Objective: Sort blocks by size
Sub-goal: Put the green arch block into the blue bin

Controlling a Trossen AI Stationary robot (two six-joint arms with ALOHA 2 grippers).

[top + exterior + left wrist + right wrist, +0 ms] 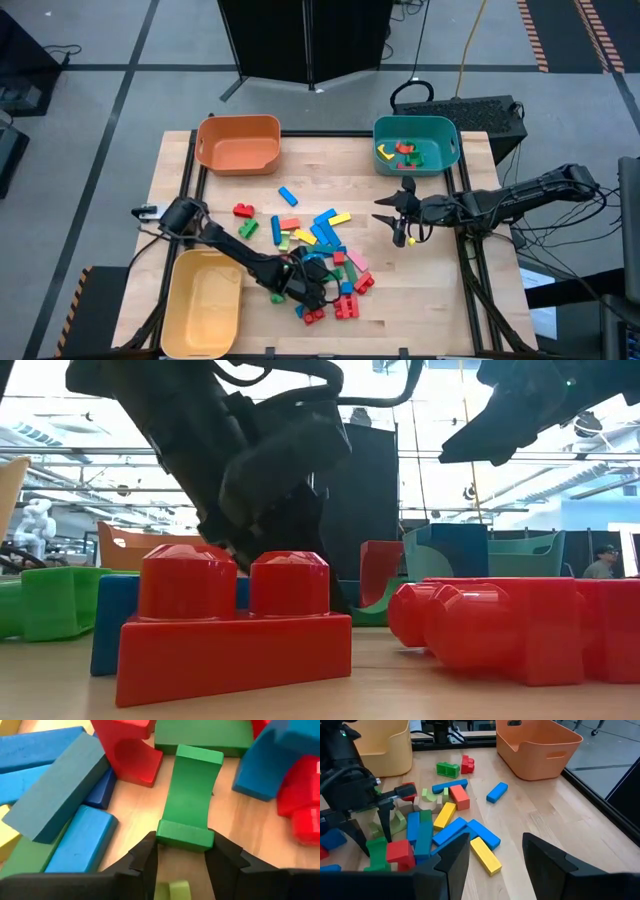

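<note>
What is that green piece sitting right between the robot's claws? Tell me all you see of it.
The green arch block is a small bridge-shaped piece, looks like painted wood: two squared ends joined by a curved, scooped middle. It lies on the wooden table in the block pile, one end between the left gripper fingers, which flank it closely. A red arch lies just beside it.

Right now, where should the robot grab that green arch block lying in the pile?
Probably by the near foot of the green arch block, from above. It lies flat on the table, and its square foot gives two flat sides. The left gripper already has a finger on each side of it.
</note>
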